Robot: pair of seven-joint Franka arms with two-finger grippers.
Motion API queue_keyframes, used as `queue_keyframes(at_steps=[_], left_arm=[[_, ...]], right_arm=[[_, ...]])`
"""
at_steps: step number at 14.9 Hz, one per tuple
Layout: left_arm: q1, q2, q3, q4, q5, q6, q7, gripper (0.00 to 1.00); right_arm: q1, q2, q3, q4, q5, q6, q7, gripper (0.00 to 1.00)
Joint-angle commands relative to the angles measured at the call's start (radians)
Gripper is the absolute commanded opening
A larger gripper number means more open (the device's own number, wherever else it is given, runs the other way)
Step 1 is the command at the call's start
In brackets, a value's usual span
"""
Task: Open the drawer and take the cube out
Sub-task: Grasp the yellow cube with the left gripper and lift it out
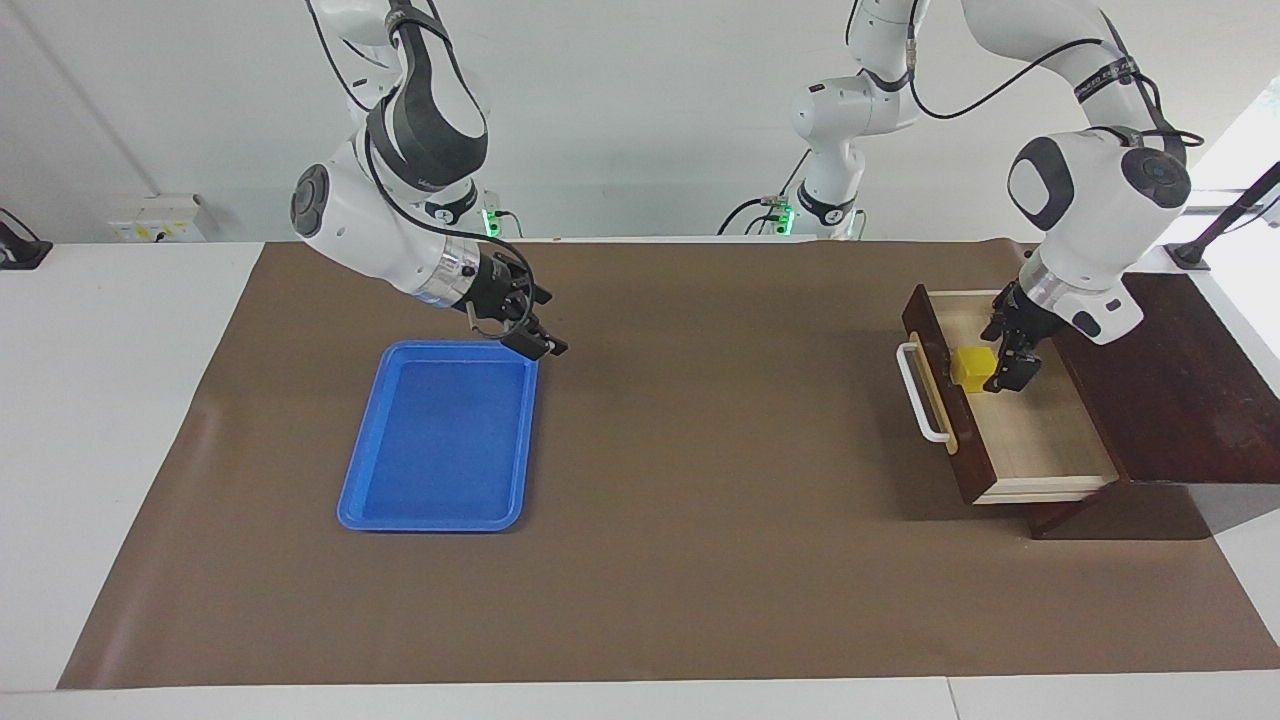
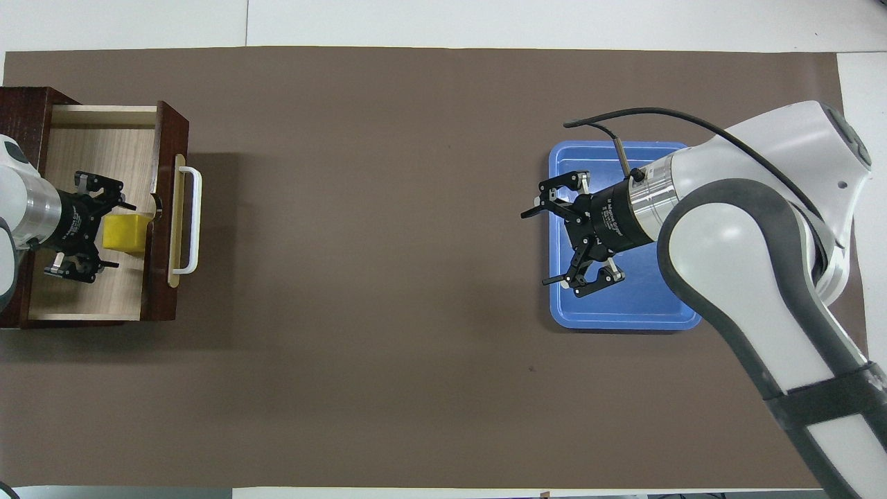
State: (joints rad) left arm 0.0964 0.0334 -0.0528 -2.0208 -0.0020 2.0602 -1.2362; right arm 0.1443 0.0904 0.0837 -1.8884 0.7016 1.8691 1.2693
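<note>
The left end effector (image 1: 1010,352) is lowered into the open drawer (image 1: 1040,440), fingers spread wide, beside the cube (image 1: 972,367) just inside the front. The right end effector (image 1: 530,335), fingers apart, is held over the tray (image 1: 440,510).

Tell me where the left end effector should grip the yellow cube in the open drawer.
Grip the cube on its two free side faces, descending from above: it sits against the drawer front, blocking that face. The left end effector is already in the drawer beside it.
</note>
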Motion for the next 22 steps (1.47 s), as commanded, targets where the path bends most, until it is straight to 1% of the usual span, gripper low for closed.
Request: queue_keyframes(at_steps=[1, 2, 4, 5, 7, 8, 9, 11, 13, 16, 19, 22], left_arm=[[0.005, -0.026, -0.001, -0.024, -0.004, 0.026, -0.037, 0.16], [0.006, -0.021, -0.001, -0.007, -0.004, 0.024, -0.035, 0.0], [0.005, 0.011, -0.001, 0.066, -0.004, -0.011, -0.037, 0.0], [0.002, 0.026, -0.002, 0.123, -0.004, -0.065, -0.037, 0.0], [-0.018, 0.071, -0.005, 0.267, -0.006, -0.193, -0.051, 0.0], [-0.049, 0.083, -0.005, 0.322, -0.01, -0.236, -0.093, 0.0], [-0.078, 0.086, -0.005, 0.35, -0.01, -0.261, -0.161, 0.0], [-0.165, 0.085, -0.007, 0.349, -0.01, -0.262, -0.296, 0.0], [-0.251, 0.077, -0.009, 0.326, -0.009, -0.246, -0.475, 0.0], [-0.397, 0.046, -0.01, 0.243, -0.012, -0.162, -0.717, 0.0], [-0.498, 0.051, -0.012, 0.238, -0.024, -0.057, -0.955, 0.0], [-0.567, 0.059, -0.012, 0.237, -0.035, -0.017, -1.041, 0.0]], right_arm=[[0.006, -0.015, -0.002, -0.026, 0.018, 0.03, 0.024, 1.0], [0.006, -0.015, -0.002, -0.026, 0.018, 0.033, 0.024, 1.0], [0.009, -0.015, -0.001, -0.026, 0.018, 0.047, 0.028, 1.0], [0.015, -0.015, -0.001, -0.026, 0.018, 0.05, 0.038, 1.0], [0.017, -0.015, -0.001, -0.026, 0.018, 0.065, 0.041, 1.0], [0.021, -0.014, -0.001, -0.024, 0.018, 0.071, 0.048, 1.0], [0.03, -0.012, -0.001, -0.026, 0.019, 0.084, 0.064, 1.0], [0.049, -0.011, -0.001, -0.026, 0.019, 0.113, 0.087, 1.0], [0.06, 0.009, -0.001, -0.02, 0.022, 0.142, 0.116, 1.0], [0.103, 0.032, -0.001, -0.023, 0.022, 0.203, 0.143, 1.0], [0.156, 0.072, -0.001, -0.023, 0.024, 0.263, 0.166, 1.0], [0.215, 0.129, -0.001, -0.011, 0.024, 0.326, 0.183, 1.0]])
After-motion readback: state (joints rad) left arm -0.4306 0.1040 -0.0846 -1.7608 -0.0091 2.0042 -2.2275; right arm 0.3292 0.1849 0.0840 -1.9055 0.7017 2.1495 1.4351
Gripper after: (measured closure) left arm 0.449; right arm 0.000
